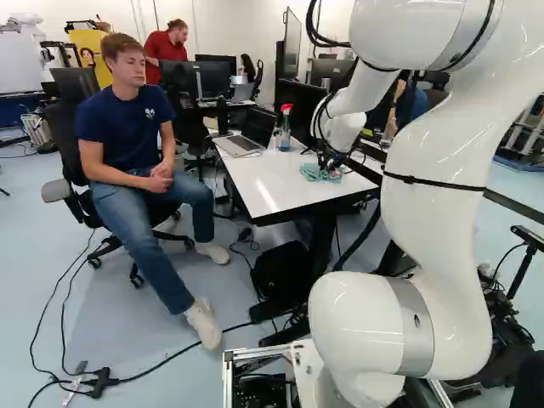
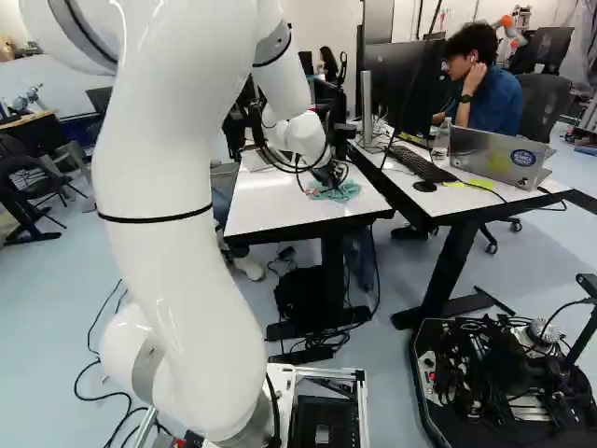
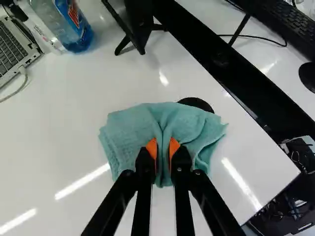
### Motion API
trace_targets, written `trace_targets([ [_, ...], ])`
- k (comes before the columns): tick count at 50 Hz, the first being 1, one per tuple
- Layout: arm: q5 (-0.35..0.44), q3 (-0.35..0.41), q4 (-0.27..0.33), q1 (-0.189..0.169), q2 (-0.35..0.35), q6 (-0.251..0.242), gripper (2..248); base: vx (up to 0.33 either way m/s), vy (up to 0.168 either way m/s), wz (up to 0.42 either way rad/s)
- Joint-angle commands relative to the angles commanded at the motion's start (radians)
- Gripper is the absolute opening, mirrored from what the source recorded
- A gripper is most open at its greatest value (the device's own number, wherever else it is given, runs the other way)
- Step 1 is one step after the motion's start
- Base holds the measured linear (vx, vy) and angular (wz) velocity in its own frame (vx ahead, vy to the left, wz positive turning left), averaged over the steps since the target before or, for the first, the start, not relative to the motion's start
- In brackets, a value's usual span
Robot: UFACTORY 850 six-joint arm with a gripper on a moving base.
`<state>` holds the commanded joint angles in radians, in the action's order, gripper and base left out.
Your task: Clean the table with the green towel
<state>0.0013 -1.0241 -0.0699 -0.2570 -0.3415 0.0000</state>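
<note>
My gripper is low over the right part of the white table in the left base view. In the wrist view the gripper has its orange pads closed on a pinched fold of the green towel. The towel, a light teal cloth, lies bunched on the tabletop and spreads out to both sides of the fingers. The right base view shows the same towel beneath the wrist.
Ahead of the gripper are a blue spray bottle, a laptop and a small black stand. A round black disc touches the towel's far side. A second desk adjoins. A person sits beside the table.
</note>
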Motion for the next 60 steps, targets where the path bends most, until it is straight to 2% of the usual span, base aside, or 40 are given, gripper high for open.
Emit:
trace_targets([
  [34, 0.000, -0.146, 0.000, 0.073, -0.115, 0.000, 48, 0.000, 0.000, 0.000],
  [50, 0.000, -0.113, 0.000, 0.114, -0.090, 0.000, 48, 0.000, 0.000, 0.000],
  [60, 0.000, -0.064, 0.000, 0.116, -0.051, 0.000, 48, 0.000, 0.000, 0.000],
])
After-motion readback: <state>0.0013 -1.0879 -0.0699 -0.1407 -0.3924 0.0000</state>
